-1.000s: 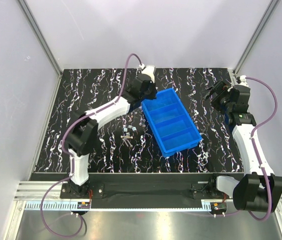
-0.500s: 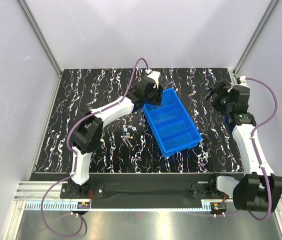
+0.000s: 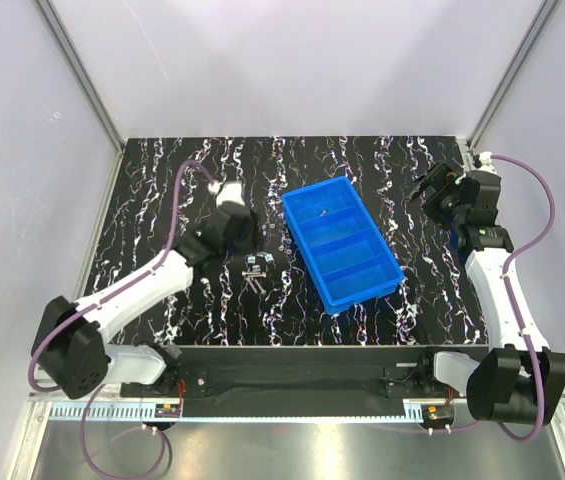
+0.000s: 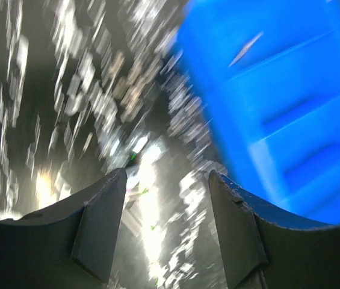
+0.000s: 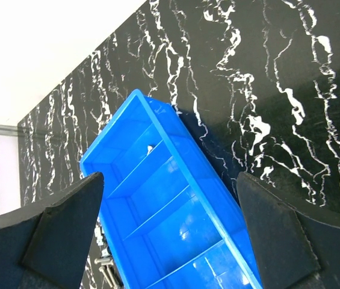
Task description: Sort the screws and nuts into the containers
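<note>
My left gripper [image 4: 166,180] is spread and empty over the table [image 3: 162,200], left of the blue tray [image 3: 357,268]. Its view is smeared; one screw [image 3: 319,212] shows in the far compartment. Loose screws and nuts [image 3: 255,270] nearby merge together. My right gripper [image 5: 170,180] gapes, empty.

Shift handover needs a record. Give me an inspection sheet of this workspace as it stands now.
Surface: black marbled table.
Job's things: blue tray angled mid-table; one slender screw in its far compartment; loose screws and nuts on the table left of it.
Clutter: nothing seen.
End effectors: left end effector open, empty, its view blurred; right end effector open, empty, apart from the tray.
Cables: purple cables loop along both arms.
Surroundings: white walls, metal frame posts.
</note>
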You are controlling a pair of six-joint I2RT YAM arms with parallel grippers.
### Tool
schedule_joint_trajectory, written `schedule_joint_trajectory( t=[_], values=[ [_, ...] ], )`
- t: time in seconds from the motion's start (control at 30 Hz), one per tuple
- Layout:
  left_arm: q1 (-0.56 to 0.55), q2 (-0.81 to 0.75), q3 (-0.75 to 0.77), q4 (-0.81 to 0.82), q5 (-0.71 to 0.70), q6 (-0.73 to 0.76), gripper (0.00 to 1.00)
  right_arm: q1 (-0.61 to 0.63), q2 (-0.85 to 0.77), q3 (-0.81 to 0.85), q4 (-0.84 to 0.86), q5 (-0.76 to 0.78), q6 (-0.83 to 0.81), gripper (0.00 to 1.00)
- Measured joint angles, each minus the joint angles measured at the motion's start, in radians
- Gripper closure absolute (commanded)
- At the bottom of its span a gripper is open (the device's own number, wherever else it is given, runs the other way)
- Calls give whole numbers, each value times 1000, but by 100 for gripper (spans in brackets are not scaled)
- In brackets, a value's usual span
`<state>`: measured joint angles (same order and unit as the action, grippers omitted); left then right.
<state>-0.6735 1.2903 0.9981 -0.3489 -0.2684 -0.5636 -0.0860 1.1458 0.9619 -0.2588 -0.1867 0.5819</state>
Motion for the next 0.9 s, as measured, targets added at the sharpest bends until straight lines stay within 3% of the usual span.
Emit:
schedule_joint_trajectory(
  t=[0.23,0.47,0.7,0.9],
  values=[
    [1,36,-241,-70,-12,-120,41,0,6,0,3,-26,5,0],
    [-22,94,-244,-51,-26,-194,44,0,7,-1,3,-36,7,0],
    [-96,236,-196,-79,-97,-272,55,0,7,-1,2,-37,7,0],
    [-100,246,-192,-113,-159,-318,63,0,6,-1,2,-35,7,0]
  ],
)
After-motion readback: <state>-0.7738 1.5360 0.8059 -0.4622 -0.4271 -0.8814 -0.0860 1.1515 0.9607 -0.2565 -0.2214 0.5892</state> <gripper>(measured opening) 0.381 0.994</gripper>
